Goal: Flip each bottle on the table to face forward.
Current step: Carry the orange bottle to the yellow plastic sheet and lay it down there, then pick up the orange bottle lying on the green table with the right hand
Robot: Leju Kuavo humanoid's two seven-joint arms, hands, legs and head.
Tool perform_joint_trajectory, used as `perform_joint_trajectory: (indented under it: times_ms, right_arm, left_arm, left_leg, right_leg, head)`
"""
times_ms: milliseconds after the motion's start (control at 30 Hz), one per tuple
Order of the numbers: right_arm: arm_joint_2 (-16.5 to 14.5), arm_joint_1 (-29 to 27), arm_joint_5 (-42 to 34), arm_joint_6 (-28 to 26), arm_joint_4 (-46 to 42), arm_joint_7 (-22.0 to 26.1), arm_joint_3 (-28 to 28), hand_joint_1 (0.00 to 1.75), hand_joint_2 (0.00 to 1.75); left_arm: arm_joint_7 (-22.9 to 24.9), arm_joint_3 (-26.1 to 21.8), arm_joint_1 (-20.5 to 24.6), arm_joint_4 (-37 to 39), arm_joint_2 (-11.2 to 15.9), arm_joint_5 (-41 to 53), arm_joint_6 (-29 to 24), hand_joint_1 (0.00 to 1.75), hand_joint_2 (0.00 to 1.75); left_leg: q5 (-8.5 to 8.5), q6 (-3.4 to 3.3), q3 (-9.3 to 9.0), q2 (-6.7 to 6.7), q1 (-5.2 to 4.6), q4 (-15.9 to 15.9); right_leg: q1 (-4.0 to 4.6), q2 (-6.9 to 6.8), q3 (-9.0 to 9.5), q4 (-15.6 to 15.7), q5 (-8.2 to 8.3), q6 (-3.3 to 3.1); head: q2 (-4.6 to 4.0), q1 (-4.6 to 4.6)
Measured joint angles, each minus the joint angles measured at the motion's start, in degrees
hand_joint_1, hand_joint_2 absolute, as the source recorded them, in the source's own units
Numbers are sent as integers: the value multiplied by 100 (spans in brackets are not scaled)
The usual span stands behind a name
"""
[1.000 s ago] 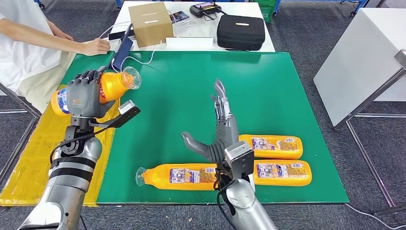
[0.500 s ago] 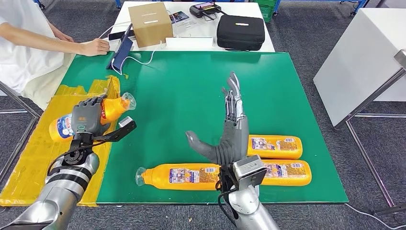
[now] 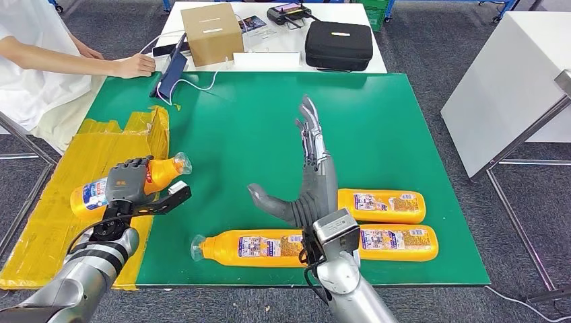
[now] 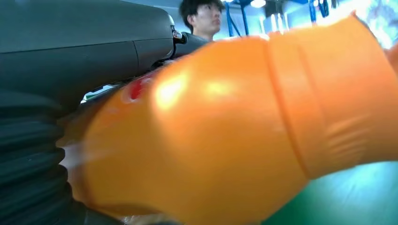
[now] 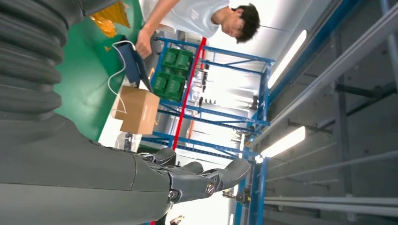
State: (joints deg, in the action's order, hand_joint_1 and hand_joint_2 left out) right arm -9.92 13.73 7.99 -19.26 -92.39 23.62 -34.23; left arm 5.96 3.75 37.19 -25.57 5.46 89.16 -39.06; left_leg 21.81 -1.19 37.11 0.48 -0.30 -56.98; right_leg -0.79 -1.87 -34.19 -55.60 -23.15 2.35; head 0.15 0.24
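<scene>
My left hand (image 3: 126,183) grips an orange bottle (image 3: 156,173) with a clear cap, held low over the yellow sheet at the table's left edge. Close up, the left wrist view shows that bottle (image 4: 225,126) against my left hand (image 4: 56,93). Three more orange bottles lie on the green table (image 3: 404,128) near its front edge: one (image 3: 252,247) at front centre with its clear cap pointing left, and two at the front right, one (image 3: 382,204) behind the other (image 3: 402,243). My right hand (image 3: 306,182) stands open above them, fingers straight and pointing away. In the right wrist view my right hand (image 5: 141,178) holds nothing.
A person's arm (image 3: 74,60) rests at the table's far left corner beside a dark tablet (image 3: 172,73) with a white cable. On the white table behind stand a cardboard box (image 3: 211,32) and a black case (image 3: 339,44). Another white table (image 3: 512,74) stands to the right.
My left hand has lowered the held bottle toward the front left, over the yellow sheet. My right hand swayed slightly and stays open above the lying bottles.
</scene>
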Motion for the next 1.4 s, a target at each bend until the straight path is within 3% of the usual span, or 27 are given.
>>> perform_joint_trajectory:
  times_ms: [500,600,800,967,1200,1400]
  right_arm:
    - [-2,99,174,7,252,-113,-11,0,175]
    - [-2,101,228,7,280,-123,-10,0,175]
    - [34,98,533,-1,334,-131,-9,0,175]
    - [94,99,1085,-10,409,-228,-11,0,175]
    - [250,159,2297,287,591,-659,-154,0,175]
    - [570,391,3261,1209,1065,-946,-647,0,175]
  left_arm:
    - [206,115,327,485,-28,-152,879,0,175]
    - [-290,5,335,499,-66,-675,838,0,175]
    - [-2265,-701,318,399,-289,-2553,579,0,175]
    - [-3587,-1256,171,-244,-555,-4417,1398,0,175]
    - [-3787,-1407,-362,-1801,-711,-6307,2661,0,175]
    - [-3737,-1440,-841,-2854,-741,-7133,3136,0,175]
  left_leg:
    - [0,0,-3,-1,0,0]
    - [-1,0,-4,-1,0,0]
    - [-2,0,-3,-2,-1,-1]
    - [-1,0,0,-3,-3,-1]
    - [-1,1,0,0,0,0]
    - [-1,1,1,-4,1,0]
  right_leg:
    - [0,0,3,0,0,0]
    - [0,0,3,0,0,0]
    - [-2,-1,4,0,1,0]
    - [-2,-1,4,1,1,1]
    - [1,1,1,0,1,1]
    - [1,-2,2,0,-1,0]
  head:
    - [0,0]
    - [0,1]
    - [0,2]
    - [0,1]
    - [0,0]
    - [0,-1]
